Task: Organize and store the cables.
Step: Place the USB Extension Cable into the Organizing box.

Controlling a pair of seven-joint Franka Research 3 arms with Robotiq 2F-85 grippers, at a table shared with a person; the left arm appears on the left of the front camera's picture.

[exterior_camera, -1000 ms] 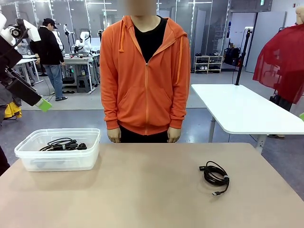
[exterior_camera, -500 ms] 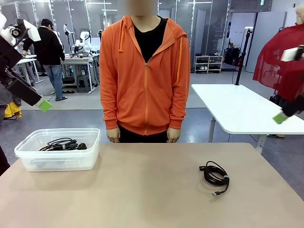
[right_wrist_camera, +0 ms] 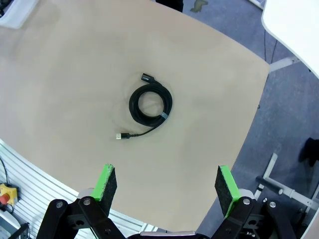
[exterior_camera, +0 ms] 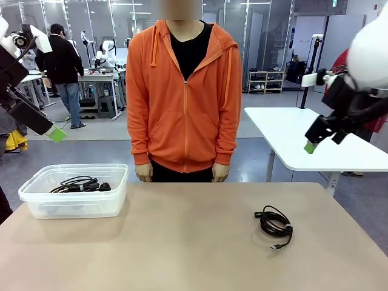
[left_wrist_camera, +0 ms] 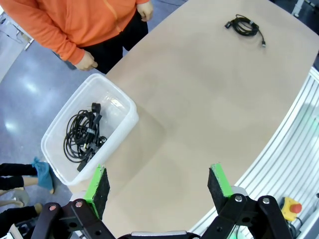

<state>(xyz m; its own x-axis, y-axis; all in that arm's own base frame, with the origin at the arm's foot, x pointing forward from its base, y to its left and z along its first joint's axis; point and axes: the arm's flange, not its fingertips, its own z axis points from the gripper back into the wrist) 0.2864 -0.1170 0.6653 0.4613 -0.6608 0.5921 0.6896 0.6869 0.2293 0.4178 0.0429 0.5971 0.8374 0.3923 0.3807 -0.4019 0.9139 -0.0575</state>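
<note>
One coiled cable [right_wrist_camera: 150, 104] is lying on the tabletop [right_wrist_camera: 60, 79]; other cables [left_wrist_camera: 82, 139] are sitting in a clear bin [left_wrist_camera: 115, 93]. The left gripper [left_wrist_camera: 157, 181] and right gripper [right_wrist_camera: 165, 181] are hovering, fingers [right_wrist_camera: 107, 180] spread, empty. The coil is looking light and floppy; pinching across its loops, near what may be a tie [right_wrist_camera: 163, 115], seems best.

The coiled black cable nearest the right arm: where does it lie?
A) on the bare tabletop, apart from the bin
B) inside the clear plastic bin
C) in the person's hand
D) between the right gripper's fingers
A: the coiled cable lies flat on the table on the robot's right side, far from the clear bin, which holds the other cables.
</note>
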